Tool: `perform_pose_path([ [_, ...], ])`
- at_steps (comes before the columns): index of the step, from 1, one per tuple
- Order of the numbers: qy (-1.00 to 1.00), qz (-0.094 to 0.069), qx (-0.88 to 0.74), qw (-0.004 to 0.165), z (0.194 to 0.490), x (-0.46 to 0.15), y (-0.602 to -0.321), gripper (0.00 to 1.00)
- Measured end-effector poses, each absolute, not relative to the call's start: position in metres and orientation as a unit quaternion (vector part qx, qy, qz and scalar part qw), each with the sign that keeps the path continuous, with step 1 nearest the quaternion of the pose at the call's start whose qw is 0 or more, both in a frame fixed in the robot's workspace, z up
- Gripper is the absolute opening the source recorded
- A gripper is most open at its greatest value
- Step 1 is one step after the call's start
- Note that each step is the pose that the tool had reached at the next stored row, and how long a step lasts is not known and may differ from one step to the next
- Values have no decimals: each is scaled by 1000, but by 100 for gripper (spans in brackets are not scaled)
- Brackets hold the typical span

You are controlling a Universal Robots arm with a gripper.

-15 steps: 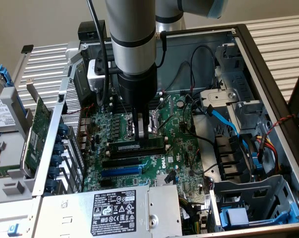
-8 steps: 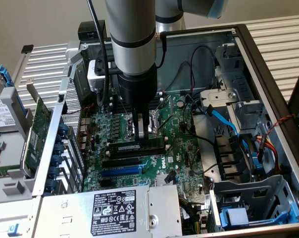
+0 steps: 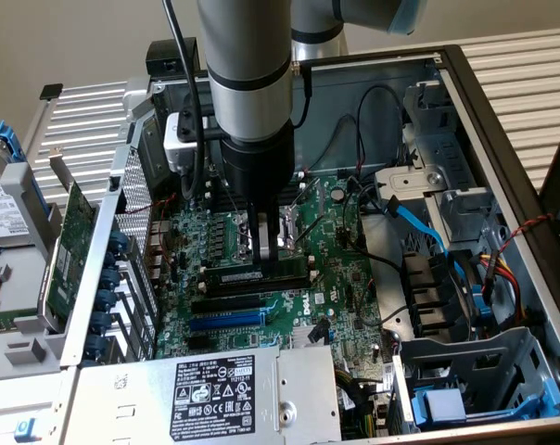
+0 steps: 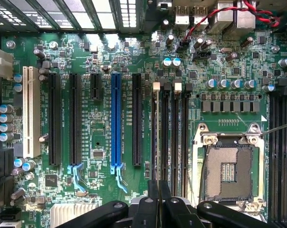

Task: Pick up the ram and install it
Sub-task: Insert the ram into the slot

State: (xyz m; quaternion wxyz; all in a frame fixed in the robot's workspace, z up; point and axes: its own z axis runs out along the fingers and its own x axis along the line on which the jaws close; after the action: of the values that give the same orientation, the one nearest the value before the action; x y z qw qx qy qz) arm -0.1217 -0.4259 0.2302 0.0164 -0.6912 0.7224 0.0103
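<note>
Exterior view, arm [image 3: 248, 56] upright over motherboard [image 3: 340, 278], claw [image 3: 266, 243] pointing straight down, clenched on ram [image 3: 257, 276].

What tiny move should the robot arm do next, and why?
Probably a gentle push straight down. The gripper looks shut on the top edge of the ram. The stick lies level and lined up with the memory slots, just below the fingers, so a small press would likely seat it.

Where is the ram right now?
In the exterior view the ram sits lengthwise at the middle of the motherboard, directly under the gripper, with the black and blue expansion slots just below it in the picture.
</note>
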Motion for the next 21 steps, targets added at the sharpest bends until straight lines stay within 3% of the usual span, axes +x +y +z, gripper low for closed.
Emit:
perform_pose_path([
  [15, 722, 10, -691, 16, 225, -122, -426, 12],
  [21, 722, 10, -691, 16, 227, -122, -426, 21],
])
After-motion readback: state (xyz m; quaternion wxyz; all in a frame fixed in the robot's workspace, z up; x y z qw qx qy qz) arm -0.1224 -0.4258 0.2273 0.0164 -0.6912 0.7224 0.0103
